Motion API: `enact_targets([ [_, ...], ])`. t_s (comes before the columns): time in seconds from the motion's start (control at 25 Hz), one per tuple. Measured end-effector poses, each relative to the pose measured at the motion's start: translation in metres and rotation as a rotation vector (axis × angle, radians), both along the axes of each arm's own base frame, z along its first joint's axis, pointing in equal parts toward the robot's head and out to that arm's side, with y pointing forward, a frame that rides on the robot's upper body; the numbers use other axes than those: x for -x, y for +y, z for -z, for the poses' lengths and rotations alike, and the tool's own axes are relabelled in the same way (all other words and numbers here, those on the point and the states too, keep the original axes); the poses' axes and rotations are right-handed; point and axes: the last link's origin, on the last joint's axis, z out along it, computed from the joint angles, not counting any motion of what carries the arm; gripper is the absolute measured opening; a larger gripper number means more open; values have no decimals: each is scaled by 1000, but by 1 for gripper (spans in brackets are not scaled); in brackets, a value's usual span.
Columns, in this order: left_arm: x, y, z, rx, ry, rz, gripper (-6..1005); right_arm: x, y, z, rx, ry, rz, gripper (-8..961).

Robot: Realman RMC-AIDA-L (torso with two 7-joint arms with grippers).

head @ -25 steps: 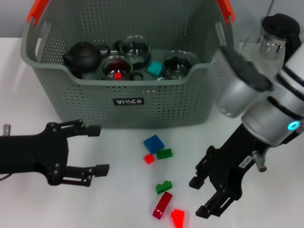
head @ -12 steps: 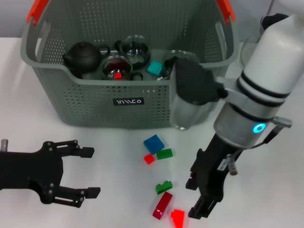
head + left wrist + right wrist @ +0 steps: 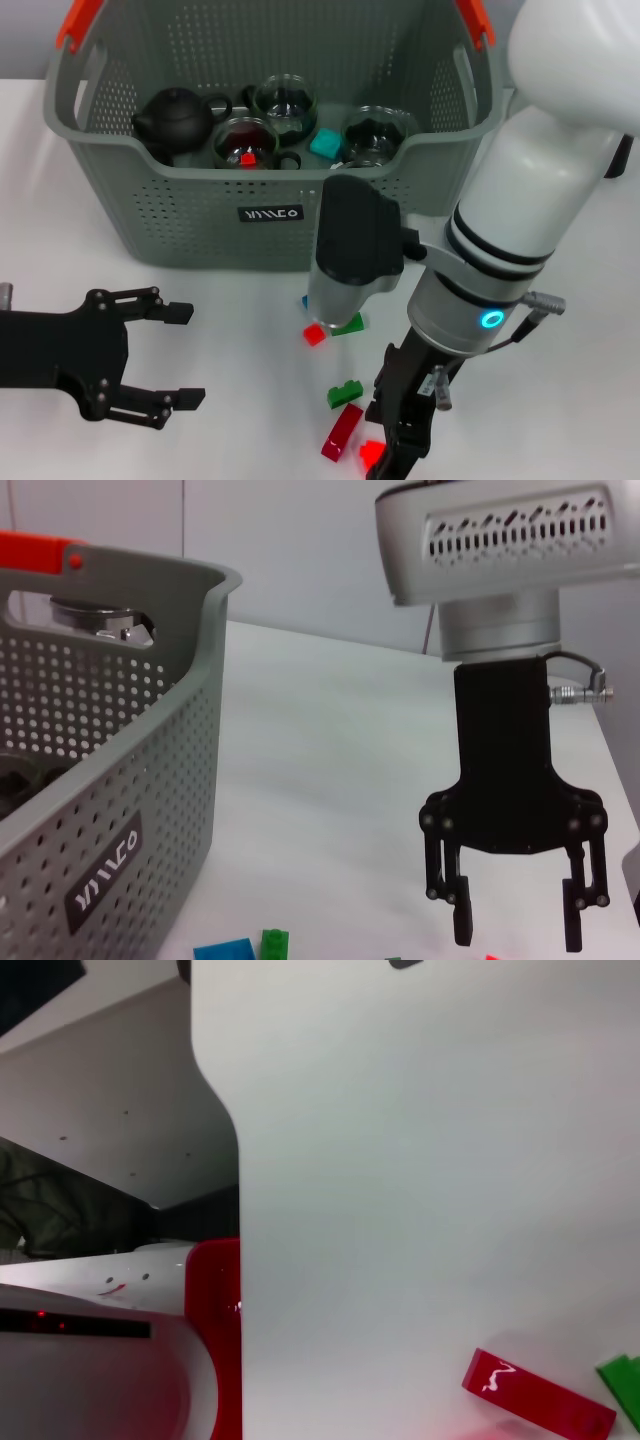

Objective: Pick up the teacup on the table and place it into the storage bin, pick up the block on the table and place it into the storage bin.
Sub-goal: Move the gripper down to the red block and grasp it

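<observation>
While the right gripper (image 3: pixel 392 455) had come down over half a second from just to the right, already near the front of the table (image 3: pixel 600 330), its jaws stood spread over the small red block (image 3: pixel 374 453), one finger to each side as far as we could tell. We judged that the block stage of the task was under way and the grasp not yet closed. The left gripper (image 3: pixel 170 353) had drifted slightly nearer the left edge and hung slack, fingers apart, holding nothing.

The basket (image 3: pixel 150 225) sat at the far side of the table, already carrying glass cups (image 3: pixel 285 100), a dark teapot (image 3: pixel 175 115) and a teal block (image 3: pixel 324 143). On the table in front of it lay the remaining pieces: a long red block (image 3: pixel 341 432) just beside the small red one, a green block (image 3: pixel 344 393), and a cluster partly hidden behind the right arm.

The surface was plain white and matte; in the left wrist view a pale wall stood behind it.
</observation>
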Motion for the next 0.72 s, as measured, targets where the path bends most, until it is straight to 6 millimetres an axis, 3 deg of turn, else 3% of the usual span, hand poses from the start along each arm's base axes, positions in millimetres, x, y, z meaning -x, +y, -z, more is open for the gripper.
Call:
enact_targets([
  [0.72,0,0,6,10,-16,-2,919,-10,-9,15,-8,-28,-21,698],
])
